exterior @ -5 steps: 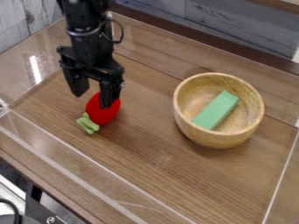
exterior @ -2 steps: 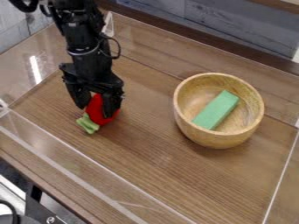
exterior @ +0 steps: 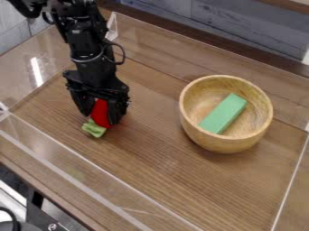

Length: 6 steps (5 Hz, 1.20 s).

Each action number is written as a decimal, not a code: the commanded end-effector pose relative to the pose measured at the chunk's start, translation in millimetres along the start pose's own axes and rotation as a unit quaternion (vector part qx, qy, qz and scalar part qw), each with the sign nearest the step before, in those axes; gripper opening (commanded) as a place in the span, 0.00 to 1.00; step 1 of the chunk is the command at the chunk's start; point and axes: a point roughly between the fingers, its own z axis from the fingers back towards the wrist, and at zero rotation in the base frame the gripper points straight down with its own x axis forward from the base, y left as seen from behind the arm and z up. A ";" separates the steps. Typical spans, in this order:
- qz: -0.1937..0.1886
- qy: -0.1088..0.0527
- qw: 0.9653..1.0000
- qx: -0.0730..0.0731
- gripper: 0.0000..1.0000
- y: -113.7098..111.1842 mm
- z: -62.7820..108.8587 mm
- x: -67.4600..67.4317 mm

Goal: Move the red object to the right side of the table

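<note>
Above the brown wood-grain table (exterior: 182,185), towards 9 o'clock, kept the black metal gripper (exterior: 103,103) wide open, seemingly gripping nothing. Risked bumping the round wooden bowl (exterior: 191,128) at 3 o'clock by carrying low. Could lose the red egg-shaped toy (exterior: 105,113), under the jaws, by closing off-centre.

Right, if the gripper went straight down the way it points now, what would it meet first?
Probably the small red toy fruit with the green stem, already between or just behind the open fingers; past it, the brown wood-grain tabletop. Exact depth is unclear.
</note>
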 end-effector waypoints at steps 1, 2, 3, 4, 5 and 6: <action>0.012 -0.013 1.000 -0.002 1.00 1.4 2.8 4.3; 0.015 -0.014 1.000 -0.006 1.00 -0.5 2.7 4.6; 0.017 -0.015 1.000 -0.009 1.00 -1.9 3.3 4.5; 0.017 -0.016 1.000 -0.011 1.00 -2.8 4.5 4.9; 0.017 -0.018 1.000 -0.013 1.00 -3.2 5.8 5.2; 0.017 -0.019 1.000 -0.014 1.00 -3.0 6.9 5.8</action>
